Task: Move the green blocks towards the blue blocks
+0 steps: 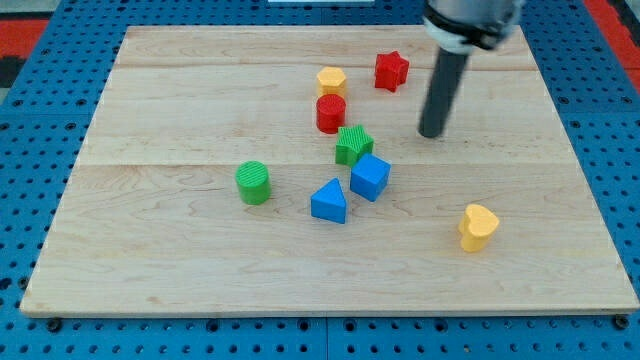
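A green star-shaped block [353, 144] touches the top of a blue cube [369, 177]. A blue triangular block [329, 202] lies just left of and below the cube. A green cylinder [253, 182] stands alone further left, well apart from the blue blocks. My tip [431, 133] rests on the board to the right of the green star, a clear gap away from it and touching no block.
A red cylinder [330, 113] sits just above the green star, with a yellow hexagon [331, 80] and a red star [391, 70] above it. A yellow heart-shaped block [478, 226] lies at the lower right of the wooden board [150, 250].
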Available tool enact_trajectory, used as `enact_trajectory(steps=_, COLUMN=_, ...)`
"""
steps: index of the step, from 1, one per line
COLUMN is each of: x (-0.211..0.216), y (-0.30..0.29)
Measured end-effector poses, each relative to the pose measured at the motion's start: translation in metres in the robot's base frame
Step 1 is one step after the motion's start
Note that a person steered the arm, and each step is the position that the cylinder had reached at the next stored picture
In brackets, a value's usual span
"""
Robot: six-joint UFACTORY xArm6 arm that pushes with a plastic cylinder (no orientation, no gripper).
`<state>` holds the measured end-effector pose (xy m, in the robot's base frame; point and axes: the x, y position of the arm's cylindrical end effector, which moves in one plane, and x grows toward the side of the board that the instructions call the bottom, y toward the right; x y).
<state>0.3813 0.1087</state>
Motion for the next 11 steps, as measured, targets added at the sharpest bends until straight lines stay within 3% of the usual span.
enact_trajectory(steps=2, x=0.023, y=-0.158)
enact_trajectory(steps=3, x=0.043, y=-0.144)
enact_trajectory(steps=4, x=0.007, y=-0.143)
enact_trajectory(steps=5, x=0.038, y=-0.071)
enact_trajectory(steps=6, x=0.080, y=-0.048)
enact_trajectory(steps=7, x=0.076, y=-0.027)
enact_trajectory(steps=8, x=0.045, y=-0.113)
enact_trajectory(steps=9, x=0.046, y=-0.202)
enact_trajectory(steps=10, x=0.070, y=-0.240)
enact_trajectory(steps=11, x=0.091, y=-0.148)
